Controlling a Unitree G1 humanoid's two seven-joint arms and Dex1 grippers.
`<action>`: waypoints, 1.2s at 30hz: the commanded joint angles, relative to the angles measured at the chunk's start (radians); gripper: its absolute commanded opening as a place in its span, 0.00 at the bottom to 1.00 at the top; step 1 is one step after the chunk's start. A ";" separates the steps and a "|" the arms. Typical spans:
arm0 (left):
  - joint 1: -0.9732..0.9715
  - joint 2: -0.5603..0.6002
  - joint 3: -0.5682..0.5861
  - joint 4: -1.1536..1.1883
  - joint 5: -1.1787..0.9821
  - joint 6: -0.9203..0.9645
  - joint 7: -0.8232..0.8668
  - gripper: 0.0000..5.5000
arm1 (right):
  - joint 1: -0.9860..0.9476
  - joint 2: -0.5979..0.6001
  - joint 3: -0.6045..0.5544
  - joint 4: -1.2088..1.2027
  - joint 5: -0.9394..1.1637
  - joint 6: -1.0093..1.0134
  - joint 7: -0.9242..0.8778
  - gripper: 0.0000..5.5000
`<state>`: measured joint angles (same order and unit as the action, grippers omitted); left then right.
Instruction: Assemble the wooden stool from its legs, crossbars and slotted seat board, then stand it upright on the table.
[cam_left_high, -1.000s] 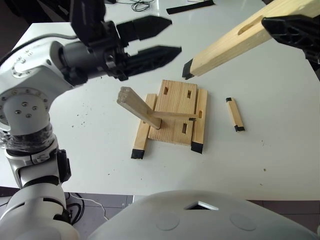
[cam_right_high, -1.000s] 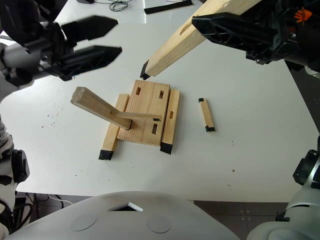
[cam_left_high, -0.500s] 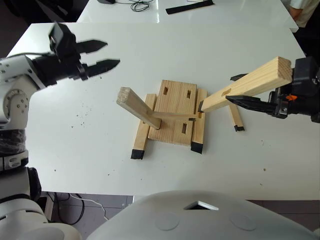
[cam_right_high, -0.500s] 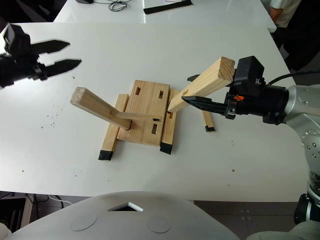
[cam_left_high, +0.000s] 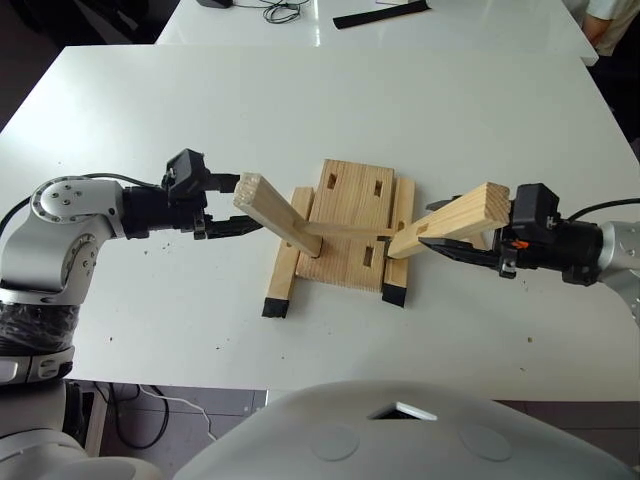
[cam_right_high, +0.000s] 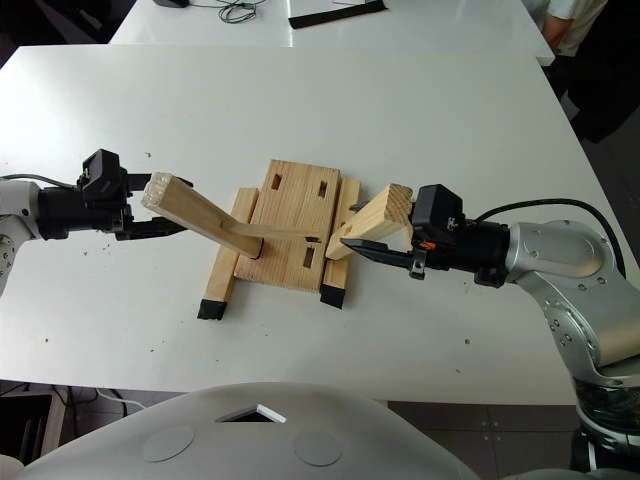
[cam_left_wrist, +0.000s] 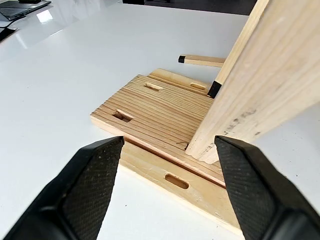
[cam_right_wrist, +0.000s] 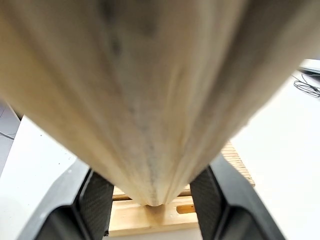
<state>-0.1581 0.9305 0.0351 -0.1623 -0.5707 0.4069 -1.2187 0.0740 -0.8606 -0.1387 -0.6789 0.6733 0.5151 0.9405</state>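
The pale slotted wooden seat board (cam_left_high: 350, 215) lies flat mid-way across the white table (cam_left_high: 300, 100), with a spare black-tipped wooden leg (cam_left_high: 283, 275) along its left edge. A square wooden leg (cam_left_high: 280, 215) stands in the near-left slot and leans left. The left gripper (cam_left_high: 238, 205) is open beside its top, likely to steady or straighten it. The right gripper (cam_left_high: 452, 232) is clamped on a second wooden leg (cam_left_high: 450, 218), slanted so its lower end is just short of the near-right slot, seemingly to seat it.
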 joint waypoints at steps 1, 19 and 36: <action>0.013 0.010 -0.016 -0.015 0.021 0.002 -0.030 0.61 | -0.021 0.020 0.011 -0.029 0.023 0.005 -0.019 0.37; 0.008 -0.027 -0.044 -0.011 0.072 -0.007 -0.037 0.61 | -0.018 0.033 0.084 -0.054 0.020 0.020 -0.039 0.37; -0.015 -0.037 -0.064 0.050 0.117 -0.026 -0.058 0.61 | -0.044 0.075 0.118 -0.003 -0.018 -0.022 -0.062 0.37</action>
<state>-0.1622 0.8949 -0.0218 -0.1191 -0.4726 0.3894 -1.2687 0.0492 -0.7861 -0.0146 -0.6892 0.6588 0.4784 0.8886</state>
